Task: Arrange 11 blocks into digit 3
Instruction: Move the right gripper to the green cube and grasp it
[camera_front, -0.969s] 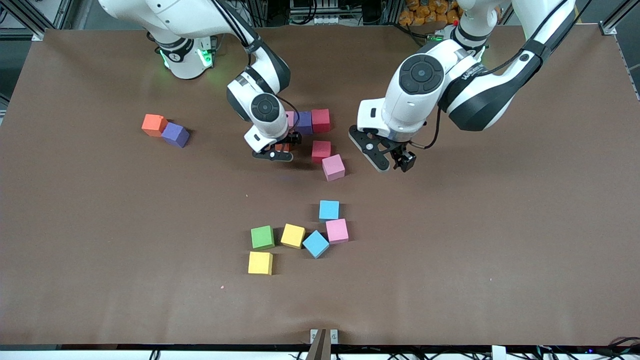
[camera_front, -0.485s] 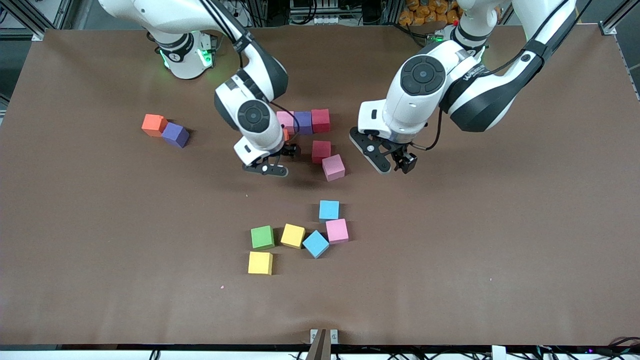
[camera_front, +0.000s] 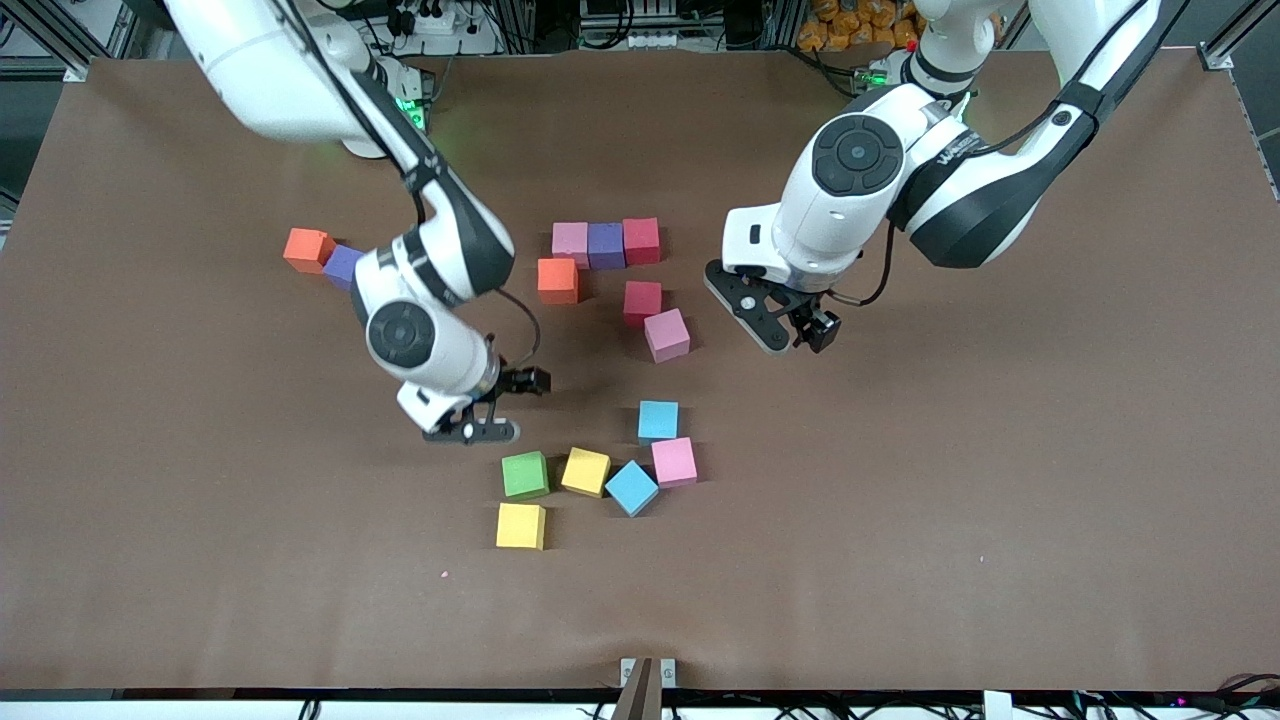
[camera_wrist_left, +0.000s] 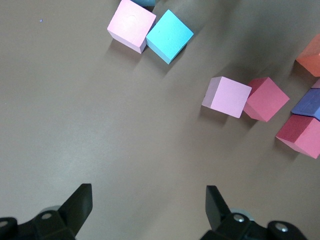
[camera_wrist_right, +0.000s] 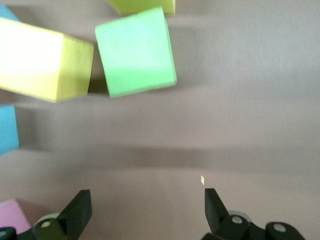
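Right jaws (camera_front: 478, 428): hanging spread apart and gripping nothing, low over bare counter (camera_front: 200, 450), just beside the green block.
Right wrist view: the green block (camera_wrist_right: 135, 52) is lying ahead of the spread fingers (camera_wrist_right: 79, 209), with a yellow block (camera_wrist_right: 42, 60) beside it.
Left jaws (camera_front: 795, 335): hovering wide apart and empty over bare counter, near the tilted pink block; this arm is waiting.
Left wrist view: the tilted pink block (camera_wrist_left: 227, 96) and a red block (camera_wrist_left: 267, 98) are sitting corner to corner ahead of the fingers (camera_wrist_left: 215, 202).
Top row: a pink block (camera_front: 570, 240), a purple block (camera_front: 606, 245) and a red block (camera_front: 641, 240) are standing in a touching line.
Orange block (camera_front: 558, 280): sitting just under the pink end of that row, toward the front camera.
Middle pair: a red block (camera_front: 642, 301) and the tilted pink block (camera_front: 667, 334) are lying near the left jaws.
Lower group: the green block (camera_front: 525, 474), a yellow block (camera_front: 586, 471), a sky blue block (camera_front: 632, 487), a pink block (camera_front: 674, 462) and a second sky blue block (camera_front: 658, 420) are clustering close to the right jaws; another yellow block (camera_front: 521, 525) is sitting nearest the front camera.
Stray pair: an orange block (camera_front: 307, 249) and a purple block (camera_front: 342, 265) are touching, toward the right arm's end of the counter.
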